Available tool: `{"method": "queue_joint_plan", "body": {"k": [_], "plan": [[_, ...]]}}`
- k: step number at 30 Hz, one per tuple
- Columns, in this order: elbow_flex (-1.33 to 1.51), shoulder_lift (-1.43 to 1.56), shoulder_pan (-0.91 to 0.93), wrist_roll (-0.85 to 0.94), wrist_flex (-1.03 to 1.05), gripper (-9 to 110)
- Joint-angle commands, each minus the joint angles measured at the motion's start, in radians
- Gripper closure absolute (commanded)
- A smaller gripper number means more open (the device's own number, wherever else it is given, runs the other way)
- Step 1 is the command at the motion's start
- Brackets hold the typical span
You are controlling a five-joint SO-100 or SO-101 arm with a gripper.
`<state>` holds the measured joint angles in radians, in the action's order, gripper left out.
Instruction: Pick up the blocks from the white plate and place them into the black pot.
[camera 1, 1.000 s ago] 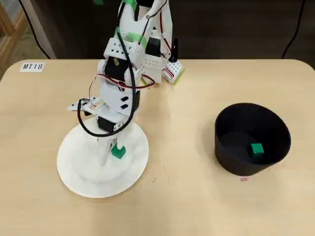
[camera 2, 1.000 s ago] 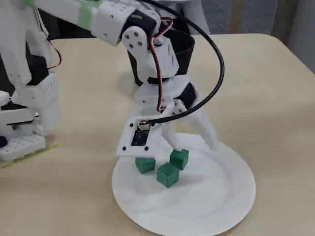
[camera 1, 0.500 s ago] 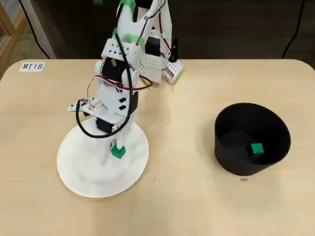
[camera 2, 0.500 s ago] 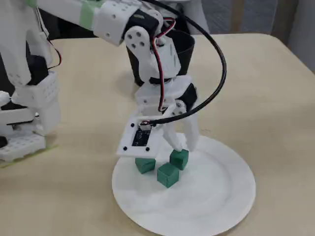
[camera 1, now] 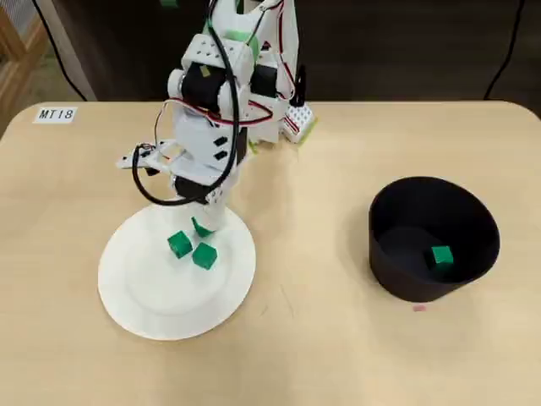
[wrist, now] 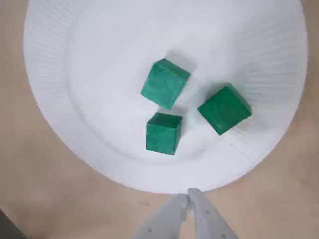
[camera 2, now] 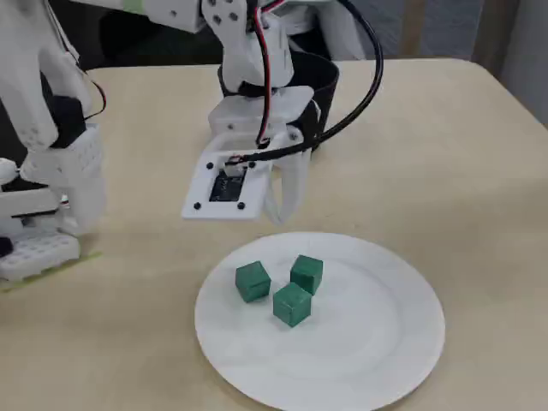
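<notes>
Three green blocks (camera 2: 292, 304) lie close together on the white plate (camera 2: 402, 342), clear in the wrist view (wrist: 165, 83). The overhead view shows two blocks (camera 1: 178, 244) in the open on the plate (camera 1: 144, 296) and a third partly under the arm. A fourth block (camera 1: 440, 256) rests inside the black pot (camera 1: 390, 211), which stands behind the arm in the fixed view (camera 2: 324, 75). My gripper (camera 2: 278, 212) hangs above the plate's far rim, shut with nothing between its fingers. Its closed tips (wrist: 188, 197) point past the plate's edge in the wrist view.
The arm's white base (camera 1: 270, 110) stands at the table's back edge, with a servo block (camera 2: 51, 197) at the left of the fixed view. A small label (camera 1: 56, 114) sits at the table's back left corner.
The gripper, which was down among the blocks with fingers apart, has shut and risen off the plate toward its far rim, holding nothing. All three blocks now lie uncovered.
</notes>
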<state>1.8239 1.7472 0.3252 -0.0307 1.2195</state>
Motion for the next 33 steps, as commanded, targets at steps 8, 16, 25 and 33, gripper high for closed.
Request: {"method": "queue_joint_plan", "body": {"k": [8, 16, 25, 33], "plan": [[0.041, -0.014, 0.032, 0.003, 0.026, 74], [0.041, -0.098, 0.063, 0.002, 0.034, 71], [0.04, -0.187, 0.051, -0.015, -0.109, 83], [0.023, -0.225, 0.046, -0.052, -0.178, 104]]}}
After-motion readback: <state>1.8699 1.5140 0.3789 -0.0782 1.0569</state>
